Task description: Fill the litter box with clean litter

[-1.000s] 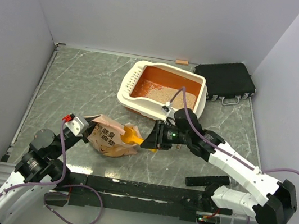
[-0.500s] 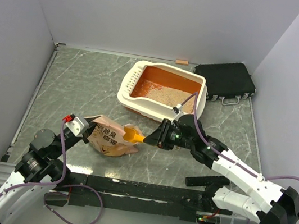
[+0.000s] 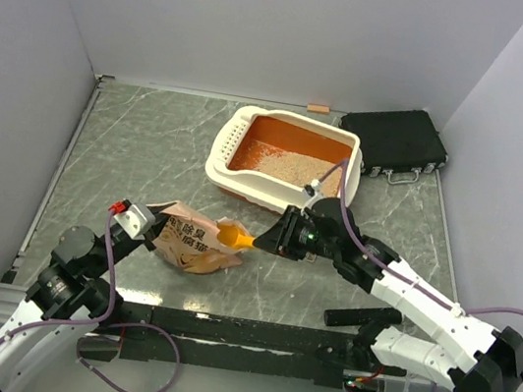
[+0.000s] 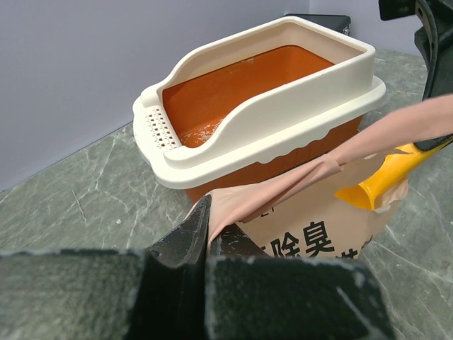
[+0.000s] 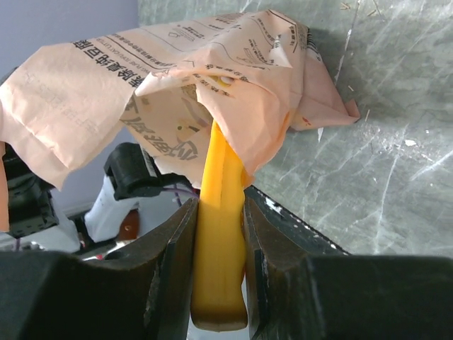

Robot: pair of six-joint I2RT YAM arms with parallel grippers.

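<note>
Scooping now: right gripper (image 5: 221,209) clamps the scoop (image 5: 220,273), its bowl inside the bag (image 5: 106,85) just before the litter box (image 3: 251,186); left gripper (image 4: 209,230) pinches the bag's edge. Some clean litter (image 3: 281,165) lies inside the box. Next, I'd say: lift level, clear the rim.

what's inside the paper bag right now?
The yellow scoop runs in through the mouth of the bag, its handle held by the right gripper. The paper covers part of the scoop's bowl and anything else in there.

Orange, cream-rimmed litter box (image 3: 244,181), tan litter (image 3: 281,166) inside
</note>
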